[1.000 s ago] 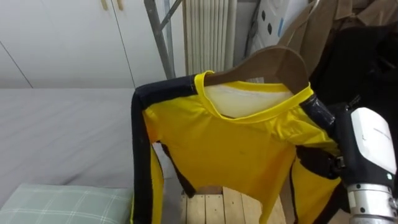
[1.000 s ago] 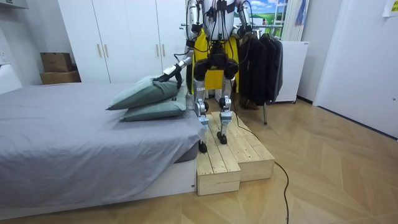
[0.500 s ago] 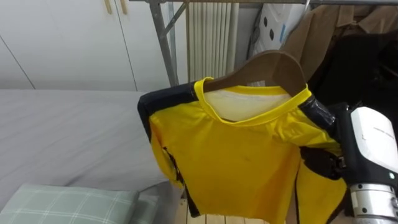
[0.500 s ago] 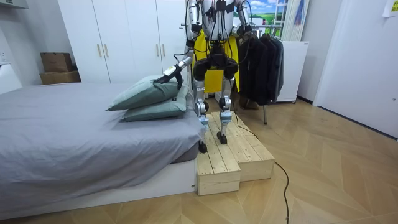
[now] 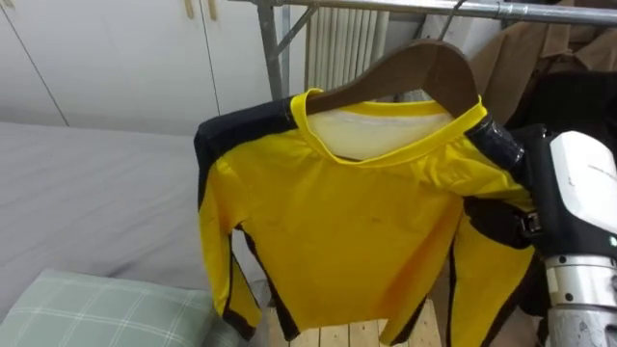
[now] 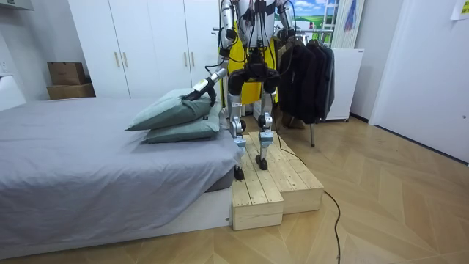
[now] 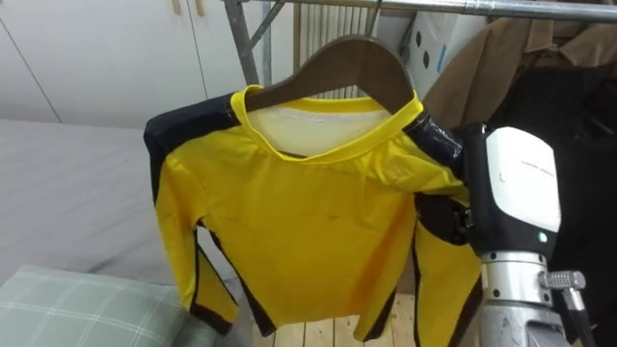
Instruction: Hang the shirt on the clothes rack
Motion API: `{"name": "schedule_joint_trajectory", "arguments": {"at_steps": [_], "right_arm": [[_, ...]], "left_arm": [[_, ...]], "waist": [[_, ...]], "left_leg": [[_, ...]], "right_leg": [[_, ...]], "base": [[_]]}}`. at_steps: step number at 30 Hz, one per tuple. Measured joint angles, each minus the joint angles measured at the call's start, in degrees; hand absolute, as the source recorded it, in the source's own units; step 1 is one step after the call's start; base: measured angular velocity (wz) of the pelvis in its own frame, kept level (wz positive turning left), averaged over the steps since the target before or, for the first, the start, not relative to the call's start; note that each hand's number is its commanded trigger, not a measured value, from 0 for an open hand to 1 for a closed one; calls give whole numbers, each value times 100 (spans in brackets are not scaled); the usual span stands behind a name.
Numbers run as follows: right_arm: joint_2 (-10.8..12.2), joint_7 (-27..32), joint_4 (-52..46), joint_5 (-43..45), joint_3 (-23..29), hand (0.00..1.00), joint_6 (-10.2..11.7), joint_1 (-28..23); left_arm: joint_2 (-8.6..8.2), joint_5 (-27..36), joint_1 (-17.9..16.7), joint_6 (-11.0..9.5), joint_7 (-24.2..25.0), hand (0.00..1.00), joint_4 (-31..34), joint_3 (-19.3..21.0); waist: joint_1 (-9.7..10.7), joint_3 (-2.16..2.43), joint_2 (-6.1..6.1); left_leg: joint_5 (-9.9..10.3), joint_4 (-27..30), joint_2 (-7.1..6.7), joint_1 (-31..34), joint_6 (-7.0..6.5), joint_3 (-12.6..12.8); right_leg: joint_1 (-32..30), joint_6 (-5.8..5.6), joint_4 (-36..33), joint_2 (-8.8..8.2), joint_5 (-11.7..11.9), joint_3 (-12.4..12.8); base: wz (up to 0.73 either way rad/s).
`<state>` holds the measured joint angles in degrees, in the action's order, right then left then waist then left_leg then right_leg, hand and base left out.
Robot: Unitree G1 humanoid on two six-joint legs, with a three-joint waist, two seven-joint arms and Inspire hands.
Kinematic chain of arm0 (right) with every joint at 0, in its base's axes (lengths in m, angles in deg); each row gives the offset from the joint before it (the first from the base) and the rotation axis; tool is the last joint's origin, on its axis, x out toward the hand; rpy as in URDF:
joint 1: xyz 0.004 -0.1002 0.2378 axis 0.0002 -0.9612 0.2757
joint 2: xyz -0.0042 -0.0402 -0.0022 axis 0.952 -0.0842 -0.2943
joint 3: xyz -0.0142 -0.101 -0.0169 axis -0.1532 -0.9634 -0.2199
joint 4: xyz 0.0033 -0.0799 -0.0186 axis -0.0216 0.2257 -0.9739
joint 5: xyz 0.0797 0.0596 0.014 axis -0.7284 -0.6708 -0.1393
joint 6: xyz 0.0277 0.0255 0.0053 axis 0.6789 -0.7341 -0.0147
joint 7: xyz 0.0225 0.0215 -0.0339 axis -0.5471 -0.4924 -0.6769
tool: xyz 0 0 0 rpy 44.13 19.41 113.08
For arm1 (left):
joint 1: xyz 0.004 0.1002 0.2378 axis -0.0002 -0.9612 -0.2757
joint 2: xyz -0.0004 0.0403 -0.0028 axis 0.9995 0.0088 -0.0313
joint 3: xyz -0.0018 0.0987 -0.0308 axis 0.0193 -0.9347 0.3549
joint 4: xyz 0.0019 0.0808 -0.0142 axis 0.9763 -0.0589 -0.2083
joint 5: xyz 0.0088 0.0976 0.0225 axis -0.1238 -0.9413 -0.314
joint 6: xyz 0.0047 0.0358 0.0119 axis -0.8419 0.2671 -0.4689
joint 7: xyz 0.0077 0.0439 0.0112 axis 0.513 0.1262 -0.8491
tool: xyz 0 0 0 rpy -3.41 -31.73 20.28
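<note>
Yellow shirt on a wooden hanger, up by the rail.
The shirt is long-sleeved and bright yellow, with black panels over the shoulders and down the sides and sleeve edges. Its front faces the camera, and the round collar opens onto a paler inside. It hangs spread on the brown hanger, one sleeve drooping free at the view's left. The hanger's top sits just under the grey metal rail. Whether its hook is over the rail cannot be told.
</note>
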<state>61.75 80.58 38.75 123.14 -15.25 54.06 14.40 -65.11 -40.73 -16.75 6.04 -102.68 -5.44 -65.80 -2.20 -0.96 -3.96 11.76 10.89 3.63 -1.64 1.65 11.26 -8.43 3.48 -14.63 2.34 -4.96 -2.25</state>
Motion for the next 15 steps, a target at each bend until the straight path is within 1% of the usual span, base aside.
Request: {"name": "schedule_joint_trajectory", "arguments": {"at_steps": [5,11,13,15], "right_arm": [[-5,0,0,-6,1,100,7,3],[-174,3,0,-189,1,100,11,18],[-216,6,0,-196,1,100,9,22],[-216,6,0,-200,0,100,9,60]], "left_arm": [[0,0,0,-28,4,0,19,7],[4,0,1,-106,14,0,18,4],[44,0,1,-151,46,0,18,-3],[80,0,3,-153,123,0,19,-7]], "waist": [[-1,-6,-12],[-77,-7,-15],[-139,-3,-33],[-146,-3,-37]], "left_leg": [[-1,-3,0,25,2,-58],[-1,-6,0,40,2,-74],[-2,-5,0,44,3,-127],[-3,-3,-1,50,5,-190]], "right_leg": [[0,-6,-4,-18,-22,-65],[3,-7,-3,-23,-25,-79],[33,-8,6,-26,-26,-129],[61,-9,40,-34,-27,-186]], "base": [[7],[1],[11],[15]]}}
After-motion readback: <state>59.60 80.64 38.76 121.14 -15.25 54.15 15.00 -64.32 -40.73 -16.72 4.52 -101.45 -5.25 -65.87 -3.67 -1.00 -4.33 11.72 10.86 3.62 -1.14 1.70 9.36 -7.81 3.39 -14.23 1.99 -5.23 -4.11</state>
